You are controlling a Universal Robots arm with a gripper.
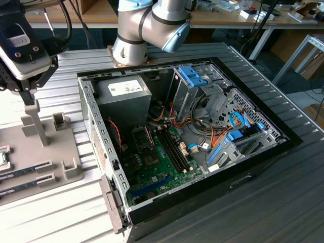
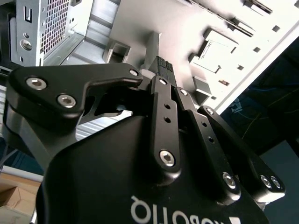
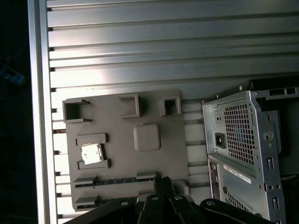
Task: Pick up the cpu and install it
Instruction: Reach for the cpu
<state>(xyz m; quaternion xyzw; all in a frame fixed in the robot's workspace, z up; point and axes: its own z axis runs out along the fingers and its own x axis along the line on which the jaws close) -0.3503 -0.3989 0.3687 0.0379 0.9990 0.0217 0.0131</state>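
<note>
Jaws look closed, pads together, nothing held, in both wrist views and the exterior view. They hang over the grey fixture plate (image 3: 117, 161), just above its tall upright post (image 1: 35, 124). Contact with the post: cannot tell. The plate lies on the ribbed tabletop (image 3: 140, 46), on the exterior view's left of the open computer case (image 1: 93, 131).

The cpu (image 3: 91, 154) lies flat in a low-walled nest on that plate, silvery top up, untouched. It is apart from the jaws, off to one side of them. In the exterior view the cpu (image 1: 2, 158) is cut by the left edge, nearer the camera than the post. Memory sticks (image 1: 28, 169) lie in slots near it. The socket (image 1: 143, 136) on the board inside the case looks empty, so the install is not done.

Step in hand, my read: the approach for the pick.

To do it well:
- Get the jaws wider than the chip before any descent.
- Centre over the chip, square to its edges.
- Come down straight, so the pads land beside the chip and clear of the nest walls.
- Grip opposite edges with light force; the part is thin and likely to tilt or skid.
- Keep clear of the post and the memory sticks on the way over.
- Lift level.
</note>
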